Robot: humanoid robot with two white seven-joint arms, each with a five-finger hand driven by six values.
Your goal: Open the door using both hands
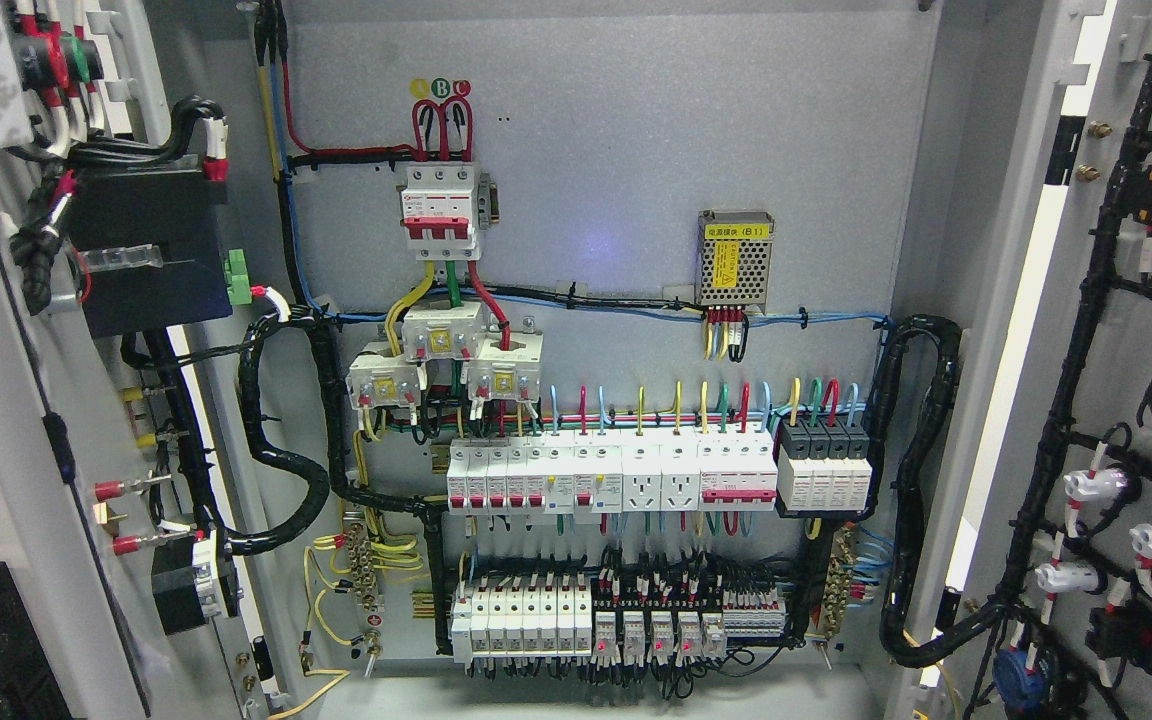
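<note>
Inside, cabinet (616, 150) open — breakers (611, 478); wiring (281, 470)

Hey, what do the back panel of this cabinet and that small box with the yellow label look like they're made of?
The back panel looks like sheet metal painted matte light grey: flat, evenly speckled, with only a faint bluish glare. The small box looks like perforated bare metal: its face is a silvery grid of holes around a yellow label. Neither can be confirmed from the look alone.
</note>
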